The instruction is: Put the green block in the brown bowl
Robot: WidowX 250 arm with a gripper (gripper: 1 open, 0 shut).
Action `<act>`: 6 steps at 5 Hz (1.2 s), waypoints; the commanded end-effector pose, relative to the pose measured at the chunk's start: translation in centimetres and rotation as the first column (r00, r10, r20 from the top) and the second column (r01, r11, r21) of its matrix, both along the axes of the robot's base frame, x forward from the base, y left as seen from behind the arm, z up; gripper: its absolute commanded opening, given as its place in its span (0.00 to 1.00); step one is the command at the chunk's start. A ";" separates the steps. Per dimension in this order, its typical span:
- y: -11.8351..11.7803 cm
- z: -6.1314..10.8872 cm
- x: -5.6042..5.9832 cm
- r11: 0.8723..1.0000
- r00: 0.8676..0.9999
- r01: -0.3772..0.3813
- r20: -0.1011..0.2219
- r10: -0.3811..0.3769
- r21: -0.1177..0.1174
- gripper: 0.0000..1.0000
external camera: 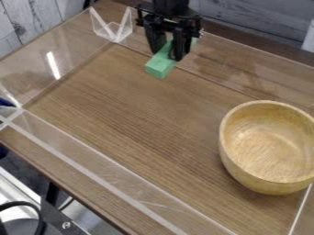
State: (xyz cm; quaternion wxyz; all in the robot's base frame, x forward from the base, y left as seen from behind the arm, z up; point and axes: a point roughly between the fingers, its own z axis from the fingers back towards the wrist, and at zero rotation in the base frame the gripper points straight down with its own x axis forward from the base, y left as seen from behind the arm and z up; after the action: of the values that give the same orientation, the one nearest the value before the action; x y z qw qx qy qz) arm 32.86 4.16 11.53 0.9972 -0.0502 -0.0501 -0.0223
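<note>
While the dark jaws (167,39) hung near the back of the counter (135,103), they had the green block (161,61) pinched between them; its upper end was hidden by the fingers and its lower end poked out below, the long axis slanting down and a little toward the left side of the view. It seemed to be off the surface, though the camera's angle left the height hard to judge.

Outward from there, the brown bowl (230,147) sat at the right side of the view, nearer the camera, its round mouth facing up and well apart from the block; the coming move probably turned on that diagonal, forward and rightward as the camera saw it, with the block's lower end needing to pass over the thick rim before any release; carried too low, it could have knocked the bowl's wall. A clear plastic-looking container (112,25) stood behind, to the left of the jaws.
</note>
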 end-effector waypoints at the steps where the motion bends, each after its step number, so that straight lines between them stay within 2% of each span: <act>1: -2.8 2.7 -0.9 0.998 0.996 0.060 0.067 -0.060 -0.006 0.00; 2: -6.2 2.3 -1.7 0.993 0.992 0.119 0.055 -0.118 -0.021 0.00; 3: -8.8 1.8 -2.9 0.985 0.985 0.168 0.039 -0.167 -0.033 0.00; 4: -10.5 1.8 -4.0 0.980 0.980 0.196 0.031 -0.195 -0.043 0.00; 6: -13.7 1.1 -5.1 0.967 0.969 0.248 0.020 -0.247 -0.059 0.00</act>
State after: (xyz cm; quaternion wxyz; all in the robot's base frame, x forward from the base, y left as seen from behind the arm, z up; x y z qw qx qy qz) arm 27.32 -9.37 10.85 0.9857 -0.0824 -0.0173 -0.1462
